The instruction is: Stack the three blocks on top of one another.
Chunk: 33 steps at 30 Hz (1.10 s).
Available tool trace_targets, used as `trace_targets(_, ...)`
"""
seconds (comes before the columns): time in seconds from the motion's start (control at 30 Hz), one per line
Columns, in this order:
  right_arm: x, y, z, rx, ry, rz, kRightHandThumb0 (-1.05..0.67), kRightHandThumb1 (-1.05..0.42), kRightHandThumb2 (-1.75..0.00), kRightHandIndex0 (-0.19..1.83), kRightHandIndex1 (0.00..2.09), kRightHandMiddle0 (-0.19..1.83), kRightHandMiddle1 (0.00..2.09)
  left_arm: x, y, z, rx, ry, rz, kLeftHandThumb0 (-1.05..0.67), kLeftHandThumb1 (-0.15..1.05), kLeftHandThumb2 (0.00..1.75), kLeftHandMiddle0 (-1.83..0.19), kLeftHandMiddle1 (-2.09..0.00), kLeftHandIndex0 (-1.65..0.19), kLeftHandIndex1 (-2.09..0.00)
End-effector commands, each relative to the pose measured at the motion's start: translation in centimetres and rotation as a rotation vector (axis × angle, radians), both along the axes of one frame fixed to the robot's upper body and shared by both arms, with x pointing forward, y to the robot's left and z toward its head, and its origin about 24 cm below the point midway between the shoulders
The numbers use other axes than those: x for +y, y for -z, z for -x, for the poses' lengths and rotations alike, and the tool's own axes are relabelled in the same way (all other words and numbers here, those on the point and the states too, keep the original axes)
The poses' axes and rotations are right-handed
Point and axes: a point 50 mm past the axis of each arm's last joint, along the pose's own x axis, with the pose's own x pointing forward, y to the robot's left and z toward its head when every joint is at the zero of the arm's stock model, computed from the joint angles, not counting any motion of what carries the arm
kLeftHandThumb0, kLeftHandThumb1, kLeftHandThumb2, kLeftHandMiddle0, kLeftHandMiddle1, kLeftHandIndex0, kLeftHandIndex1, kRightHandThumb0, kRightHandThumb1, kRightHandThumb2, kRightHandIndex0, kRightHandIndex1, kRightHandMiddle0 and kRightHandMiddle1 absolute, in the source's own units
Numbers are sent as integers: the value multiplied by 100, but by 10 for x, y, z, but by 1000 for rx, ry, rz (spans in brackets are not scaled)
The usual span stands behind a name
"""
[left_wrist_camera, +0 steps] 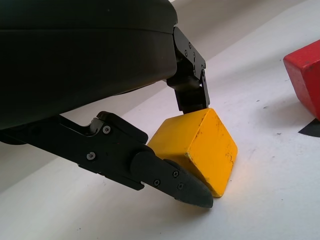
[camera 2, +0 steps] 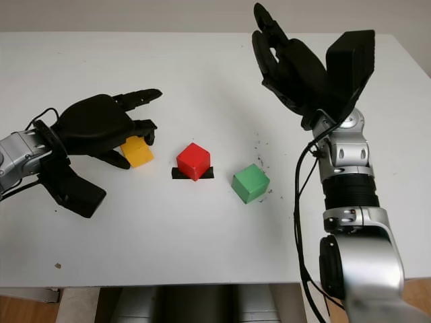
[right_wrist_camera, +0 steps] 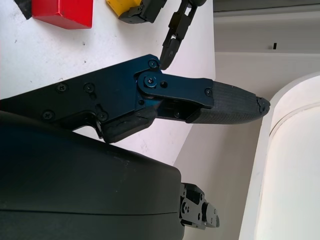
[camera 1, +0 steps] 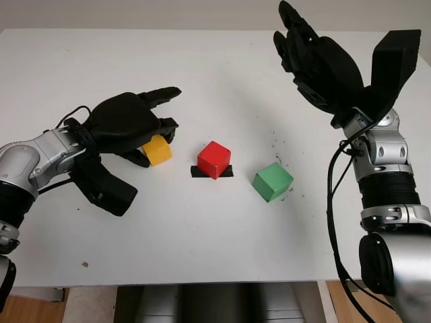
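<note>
Grasping yellow block (left_wrist_camera: 200,145), left hand (camera 1: 128,124) fingers hide its top; right hand (camera 1: 323,64) open, raised.

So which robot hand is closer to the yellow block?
The left hand. Its fingers are closed around the yellow block, which sits on the table. The right hand is open and raised high over the far right side, well away from it.

Both hands, left hand (camera 1: 128,124) and right hand (camera 1: 323,64), have matte black shells. Silver jointed forearms carry black cables, and small screws stud the finger links.
</note>
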Motion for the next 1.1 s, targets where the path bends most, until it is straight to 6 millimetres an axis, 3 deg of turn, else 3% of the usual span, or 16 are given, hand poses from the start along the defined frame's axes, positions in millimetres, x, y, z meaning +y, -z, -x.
trace_targets(0.0, -1, -2, 1, -8, 6, 0, -83, -105, -60, -19, 0, -19, 0, -1, -4, 1, -23, 8, -20, -47, 94, 5, -13, -8, -43, -129)
trace_targets(0.27, 0, -2, 2, -10, -2, -8, -84, -105, -58, -19, 0, -19, 0, 0, -17, 5, -91, 15, -7, -51, 95, 6, -13, -6, -43, -133)
trace_targets(0.57, 2, -3, 2, -17, -16, -26, -83, -105, -60, -19, 0, -19, 0, 3, -46, 13, -48, 6, 395, -50, 100, 7, -11, -4, -33, -140)
trace_targets(0.7, 2, -4, 2, -17, -16, -41, -82, -105, -60, -19, 0, -19, 0, 2, -51, 17, 79, 36, 658, -49, 102, 6, -9, -4, -36, -135)
trace_targets(1.07, 3, -2, 2, -18, -30, -28, -81, -105, -63, -19, 0, -19, 0, -10, -50, 24, 453, 55, 1106, -48, 102, 6, -7, -5, -35, -137)
